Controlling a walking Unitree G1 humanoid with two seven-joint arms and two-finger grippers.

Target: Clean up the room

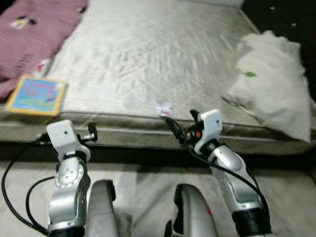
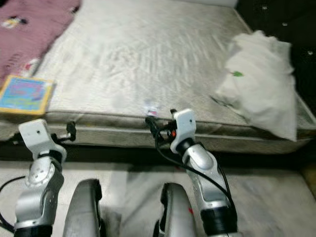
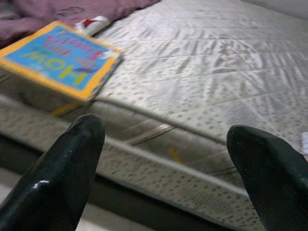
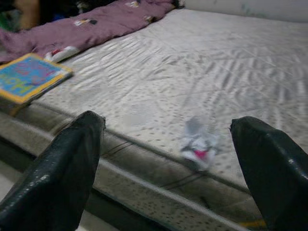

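A bare grey quilted mattress fills the space ahead of the robot, its near edge running across the head views just beyond the two raised arms. The left gripper hovers in front of that edge with its two black fingers spread wide and nothing between them; past them, in the left wrist view, lies a yellow-bordered blue picture book, flat on the mattress at its near left corner. The right gripper is likewise held wide apart and empty, pointed at the mattress edge, and between its fingers in the right wrist view sits a small crumpled wrapper (white with a pink or red spot), resting on the mattress very near the front edge. In the left eye view the same wrapper lies just beyond the right wrist, a little to its left. A purple blanket with small printed patches is bunched at the far left of the mattress, behind the book, and something small and white with red peeks out between blanket and book, too blurred to identify. On the right side a rumpled white cloth with a green mark is heaped, spilling over the mattress's front edge. The floor below is pale.
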